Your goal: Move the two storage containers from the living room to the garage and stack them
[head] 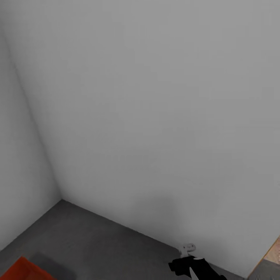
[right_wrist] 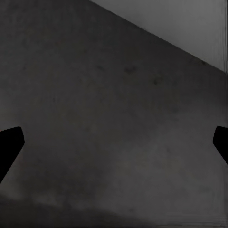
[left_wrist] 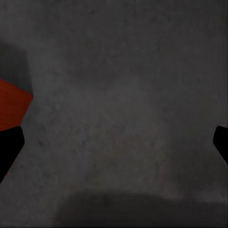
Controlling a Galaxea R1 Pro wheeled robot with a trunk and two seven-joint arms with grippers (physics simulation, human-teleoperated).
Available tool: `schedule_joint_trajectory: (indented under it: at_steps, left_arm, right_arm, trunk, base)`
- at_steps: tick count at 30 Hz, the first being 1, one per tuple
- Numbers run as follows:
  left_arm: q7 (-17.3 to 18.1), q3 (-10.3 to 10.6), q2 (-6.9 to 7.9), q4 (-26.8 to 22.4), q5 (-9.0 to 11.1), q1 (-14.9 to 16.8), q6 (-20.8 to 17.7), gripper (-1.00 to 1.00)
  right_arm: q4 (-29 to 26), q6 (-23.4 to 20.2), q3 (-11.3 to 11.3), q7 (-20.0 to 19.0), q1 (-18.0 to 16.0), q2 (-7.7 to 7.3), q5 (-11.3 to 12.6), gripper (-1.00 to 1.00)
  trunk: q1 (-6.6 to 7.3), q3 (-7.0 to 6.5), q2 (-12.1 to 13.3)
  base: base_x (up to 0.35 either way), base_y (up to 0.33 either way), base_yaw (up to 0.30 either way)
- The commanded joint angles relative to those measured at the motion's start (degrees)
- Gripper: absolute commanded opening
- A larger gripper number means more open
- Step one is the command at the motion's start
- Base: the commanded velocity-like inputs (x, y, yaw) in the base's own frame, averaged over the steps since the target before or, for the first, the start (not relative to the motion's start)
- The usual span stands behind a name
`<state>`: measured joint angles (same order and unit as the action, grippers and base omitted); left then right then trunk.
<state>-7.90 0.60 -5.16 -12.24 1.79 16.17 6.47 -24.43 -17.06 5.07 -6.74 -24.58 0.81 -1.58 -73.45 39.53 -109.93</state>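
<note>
I face a corner of the garage, where white walls (head: 155, 116) meet the dark grey concrete floor (head: 101, 245). A red-orange corner of one storage container (head: 24, 271) pokes in at the lower left of the head view. The same container (left_wrist: 12, 107) lies just beside one fingertip of my left gripper (left_wrist: 115, 145), which is open over bare floor (left_wrist: 123, 95) and holds nothing. My right gripper (right_wrist: 115, 145) is open too, over the floor (right_wrist: 95, 104) near the wall's foot. A black part of my right arm (head: 194, 267) shows low in the head view.
The wall (right_wrist: 190, 28) stands close ahead of the right gripper. A strip of orange wood (head: 272, 252) shows at the lower right edge of the head view. The container casts a shadow on the floor (head: 54, 264) beside it.
</note>
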Motion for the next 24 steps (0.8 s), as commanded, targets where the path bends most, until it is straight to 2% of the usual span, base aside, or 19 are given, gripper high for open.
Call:
schedule_joint_trajectory:
  at_steps: [1,7,24]
  left_arm:
    - [-0.2,0.1,0.04,0.1,0.2,-0.4,0.2,1.00]
    - [-0.2,0.0,0.71,2.7,0.1,-3.2,0.3,1.00]
    - [-0.2,-0.1,1.19,4.1,0.1,-4.0,0.2,1.00]
  right_arm:
    - [-0.1,-0.3,0.1,-0.1,0.0,-0.01,-0.2,1.00]
    - [-0.1,-0.4,0.1,-0.1,0.0,-0.01,-0.2,1.00]
    - [-0.1,-0.4,0.3,-0.1,0.0,-0.01,-0.2,1.00]
  trunk:
    - [0.01,0.05,0.0]
    - [0.01,0.05,0.0]
    - [0.01,0.05,0.0]
  base:
    - [0.000,0.000,-0.230]
    - [0.000,0.000,-0.227]
    - [0.000,0.000,-0.207]
